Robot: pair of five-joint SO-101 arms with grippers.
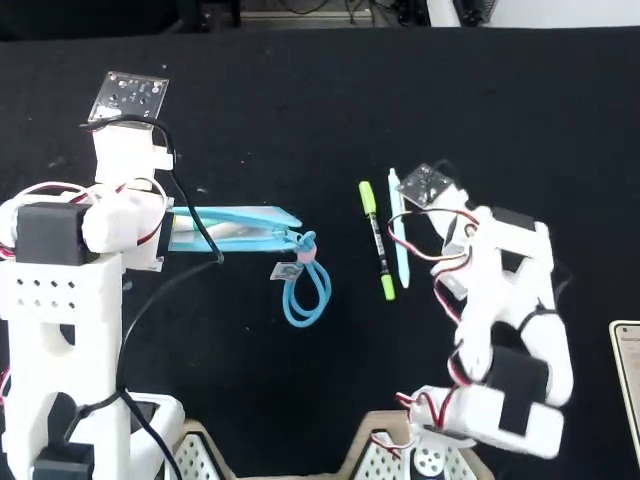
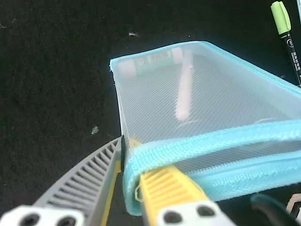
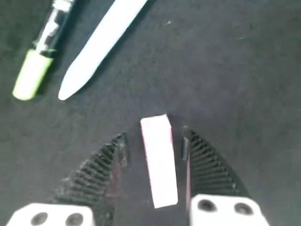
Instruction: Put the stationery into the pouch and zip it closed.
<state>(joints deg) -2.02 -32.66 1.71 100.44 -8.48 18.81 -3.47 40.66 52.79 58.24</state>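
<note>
Pouch of translucent blue mesh [image 1: 235, 225], left of centre, sits clamped at its corner in my left hand [image 2: 124, 150], while my right hand [image 3: 154, 135], spread apart, straddles a white rectangular eraser [image 3: 159, 165].

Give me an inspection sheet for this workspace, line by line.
Surface: black table, a few pale specks.
Job's things: blue mesh pouch, mouth looks open; green-capped pen and pale blue pen side by side on the table; eraser lying flat.
Clutter: pale-edged flat object at the table's edge.
Grippers: left gripper clamps the pouch's end; right gripper open, straddling the eraser.
Cables: black cable drapes across the pouch; red and white wires on the right arm.
Surroundings: cords beyond the far edge.
</note>
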